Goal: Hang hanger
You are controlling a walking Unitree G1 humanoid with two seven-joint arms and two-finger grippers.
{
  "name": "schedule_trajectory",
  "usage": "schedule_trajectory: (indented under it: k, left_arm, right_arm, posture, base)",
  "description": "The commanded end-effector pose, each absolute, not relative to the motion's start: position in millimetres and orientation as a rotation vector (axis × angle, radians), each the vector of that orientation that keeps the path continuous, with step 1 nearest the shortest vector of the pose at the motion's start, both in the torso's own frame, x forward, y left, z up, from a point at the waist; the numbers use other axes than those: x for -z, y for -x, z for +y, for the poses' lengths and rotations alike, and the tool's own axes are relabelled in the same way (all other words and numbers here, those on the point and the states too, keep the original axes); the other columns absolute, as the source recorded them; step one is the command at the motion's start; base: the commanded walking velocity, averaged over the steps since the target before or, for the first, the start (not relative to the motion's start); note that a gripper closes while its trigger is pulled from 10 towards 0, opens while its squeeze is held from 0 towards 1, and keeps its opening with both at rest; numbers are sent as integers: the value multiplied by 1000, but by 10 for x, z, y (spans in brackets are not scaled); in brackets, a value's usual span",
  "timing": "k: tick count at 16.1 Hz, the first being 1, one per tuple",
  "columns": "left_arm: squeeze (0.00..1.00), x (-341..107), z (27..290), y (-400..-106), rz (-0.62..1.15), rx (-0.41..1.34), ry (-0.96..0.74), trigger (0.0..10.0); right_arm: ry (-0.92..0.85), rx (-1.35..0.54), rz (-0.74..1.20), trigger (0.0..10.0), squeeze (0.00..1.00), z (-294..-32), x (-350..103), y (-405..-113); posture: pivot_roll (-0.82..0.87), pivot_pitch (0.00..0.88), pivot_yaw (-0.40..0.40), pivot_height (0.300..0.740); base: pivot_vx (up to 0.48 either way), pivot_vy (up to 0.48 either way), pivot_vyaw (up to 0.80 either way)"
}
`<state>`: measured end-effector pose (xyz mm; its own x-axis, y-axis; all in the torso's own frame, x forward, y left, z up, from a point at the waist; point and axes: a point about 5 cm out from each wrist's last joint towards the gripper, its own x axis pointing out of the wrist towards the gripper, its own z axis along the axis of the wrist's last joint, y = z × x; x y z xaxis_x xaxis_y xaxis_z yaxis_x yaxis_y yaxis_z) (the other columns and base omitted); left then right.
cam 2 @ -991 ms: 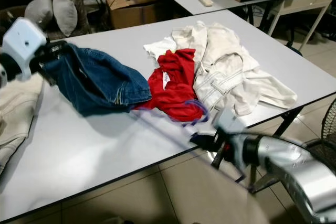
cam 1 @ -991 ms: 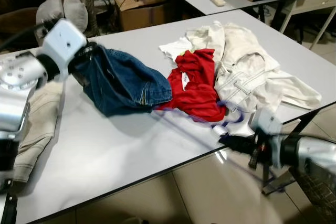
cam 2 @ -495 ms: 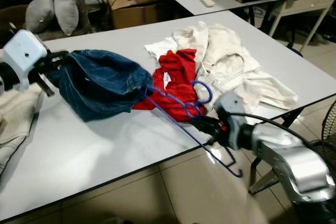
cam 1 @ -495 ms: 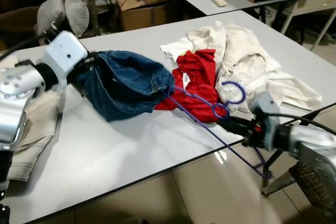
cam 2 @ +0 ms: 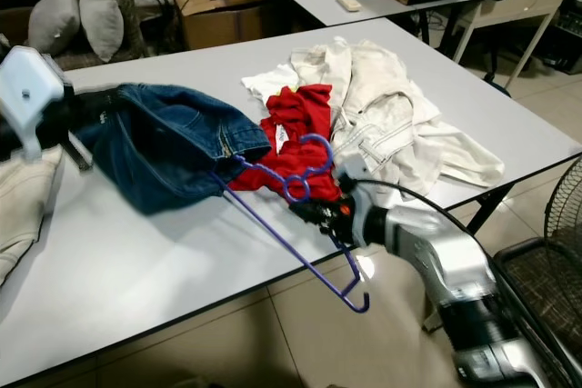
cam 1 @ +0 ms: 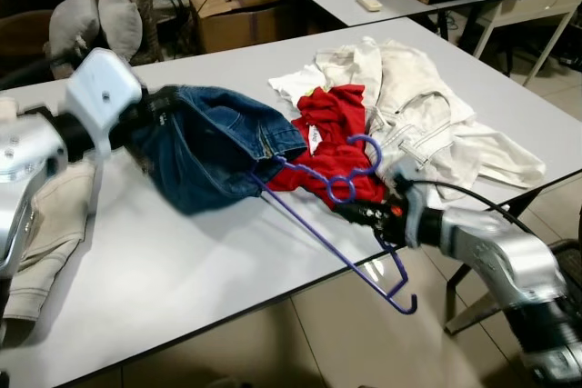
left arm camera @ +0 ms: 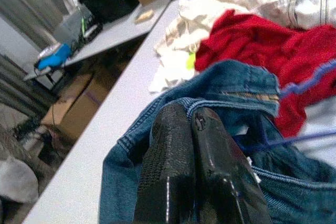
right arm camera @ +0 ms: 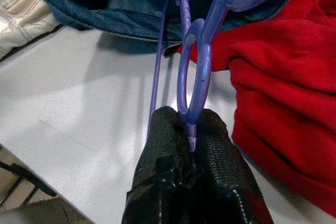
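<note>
2 grippers share this job: my right gripper [cam 1: 350,211] is pinched tight on the neck of the purple hanger [cam 1: 314,215], and my left gripper [left arm camera: 191,145] is clamped on the waistband of the blue jeans [cam 1: 205,147] over the white table [cam 1: 182,270]. From my right fingers the hanger's long bar runs leftward, its far end just at the jeans' opening and its near end hanging past the table edge, so I judge the right arm must push along that axis.
</note>
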<state>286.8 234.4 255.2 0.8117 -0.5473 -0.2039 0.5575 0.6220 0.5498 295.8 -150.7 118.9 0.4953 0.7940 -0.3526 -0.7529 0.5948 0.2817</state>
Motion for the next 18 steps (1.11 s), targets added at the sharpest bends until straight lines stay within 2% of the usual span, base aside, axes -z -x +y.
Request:
schedule_trajectory:
  k: [1,5,6,8,11,13,18]
  left_arm:
    - [0,-2586,2376,-2821,27,639,-655,0]
    - [0,-2419,2508,-2656,159,648,-687,0]
    - [0,-2273,2603,-2566,261,639,-731,0]
    - [0,-2212,2588,-2513,290,665,-719,0]
    - [0,-1998,2385,-2313,376,825,-659,0]
    - [0,-1901,2130,-2288,334,904,-610,0]
    - [0,-1872,1788,-2285,227,926,-504,0]
  right_arm:
    - [-96,-887,482,10000,0,-1520,-1171,-3024]
    - [-289,-738,464,10000,0,-1565,-1220,-3247]
    - [-419,-725,430,10000,0,-1514,-1304,-3324]
    - [-499,-715,434,10000,0,-1457,-1316,-3352]
    - [-646,-691,398,10000,0,-1175,-1380,-3502]
    - [-787,-670,318,10000,0,-928,-1571,-3677]
    - [-1025,-512,205,10000,0,-685,-1868,-3959]
  posture:
    - [-107,0,15,740]
    - [-100,0,12,740]
    - [-97,0,12,740]
    - [-95,0,11,740]
    - [-84,0,21,740]
    - [-78,0,23,740]
    - [-26,0,-6,740]
  base:
    - [0,0,0]
    - [0,0,0]
    - [0,0,0]
    - [0,0,0]
    - [0,0,0]
    - [0,0,0]
    - [0,0,0]
